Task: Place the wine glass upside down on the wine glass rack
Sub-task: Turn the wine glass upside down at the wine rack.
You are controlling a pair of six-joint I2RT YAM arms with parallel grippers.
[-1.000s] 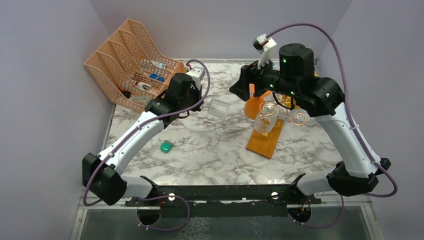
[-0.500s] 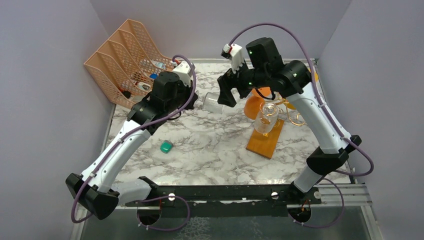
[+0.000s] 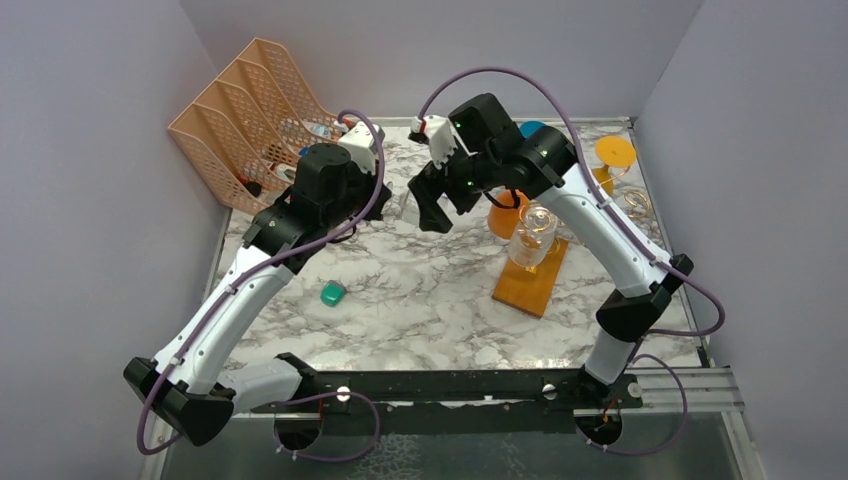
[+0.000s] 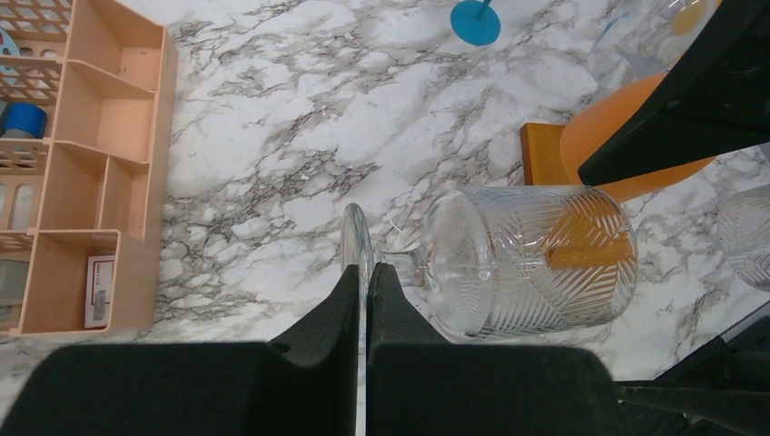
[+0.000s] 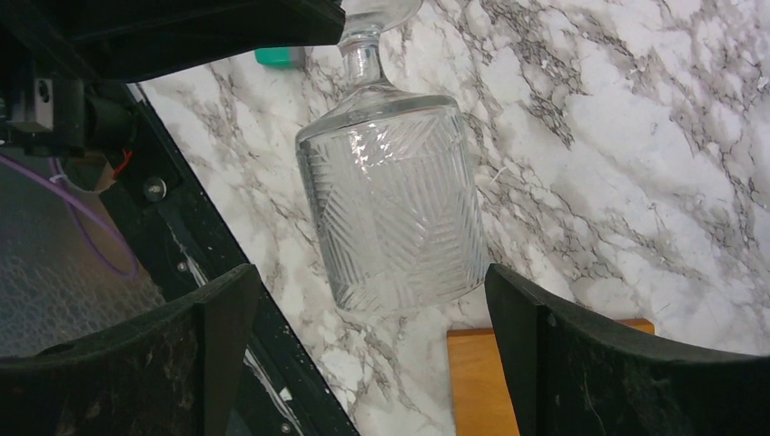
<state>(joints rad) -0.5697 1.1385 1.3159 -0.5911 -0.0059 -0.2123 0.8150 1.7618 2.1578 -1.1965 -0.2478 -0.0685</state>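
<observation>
The clear cut-pattern wine glass point(image 4: 536, 259) is held on its side above the marble table, bowl pointing right. My left gripper point(image 4: 366, 272) is shut on the thin round foot point(image 4: 354, 232) of the glass. My right gripper point(image 5: 370, 272) stands open just off the rim end of the bowl point(image 5: 390, 218), its fingers point(image 5: 227, 309) spread wider than the bowl and apart from it. In the top view the right gripper point(image 3: 435, 200) covers most of the glass. The wine glass rack point(image 3: 530, 285), gold wire on a wooden base, stands to the right with another clear glass point(image 3: 530, 235) on it.
An orange glass point(image 3: 505, 215) sits by the rack. The peach mesh organiser point(image 3: 255, 125) is at the back left. A small green object point(image 3: 333, 293) lies on the marble. A blue glass point(image 3: 532, 128) and an orange foot point(image 3: 614, 152) are at the back right.
My right arm swung left from above the rack to the held glass, its jaws opening wide. My left arm pulled slightly back and left with the glass.
</observation>
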